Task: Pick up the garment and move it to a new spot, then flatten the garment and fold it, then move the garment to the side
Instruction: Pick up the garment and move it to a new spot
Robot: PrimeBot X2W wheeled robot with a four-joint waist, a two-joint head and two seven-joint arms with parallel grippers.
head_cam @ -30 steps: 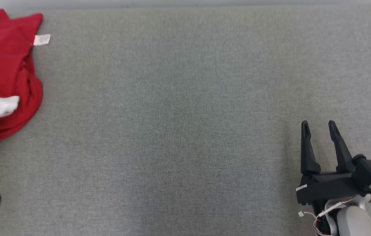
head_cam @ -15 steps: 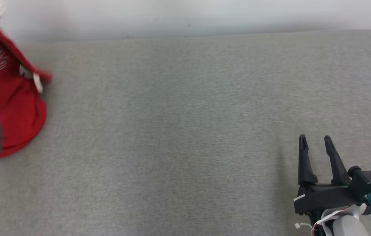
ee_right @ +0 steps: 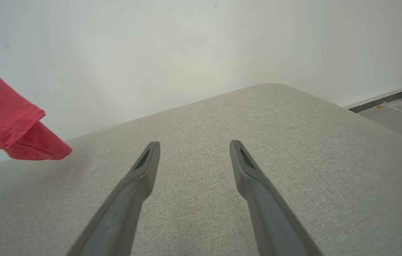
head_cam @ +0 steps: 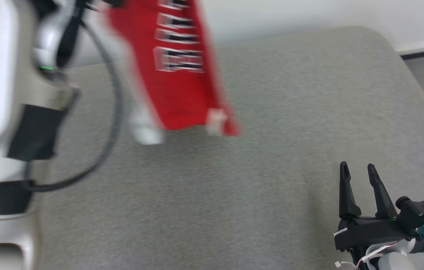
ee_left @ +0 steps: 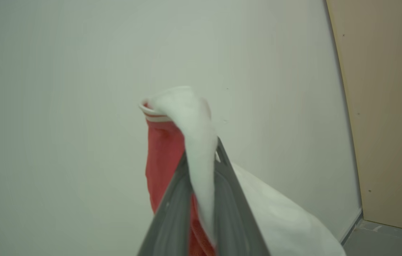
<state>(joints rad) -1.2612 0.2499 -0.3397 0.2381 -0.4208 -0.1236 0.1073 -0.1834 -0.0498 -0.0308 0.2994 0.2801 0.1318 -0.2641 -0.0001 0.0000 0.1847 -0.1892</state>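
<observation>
L pincer [ee_left: 202, 153] is clamping together on the garment [head_cam: 182, 86], red w/ white trim. A white-edged bit is sticking up betw. its fingers in the left wrist view, and the rest is hanging below. Garment is hanging in the air over the far side of the counter [head_cam: 271, 168], left of centre. Its lower hem is looking clear of the grey fabric top in the right wrist view. It's showing blurred in the head view, so prob. swinging. R pincer [head_cam: 357, 167] is standing apart, holding nothing, hovering low over the near-right area, well apart from the garment.

Step in hand, as I'm judging it: carrying the garment to a new spot, i.e. 1st part of the task. Flatten, fold and set-aside are all to come.

Doing it well:
- The grip seems to be on a small bunch near an edge, so going smooth w/o jerks is what's mattering; cloth could slip out.
- Aiming for mid counter is giving room all round for spreading.
- Lowering so the hem is landing first, then drawing the top away, should be leaving it flatter vs. dropping it in a heap.
- R pincer is best waiting out of the path til the cloth is down, then taking a 2nd corner.
</observation>
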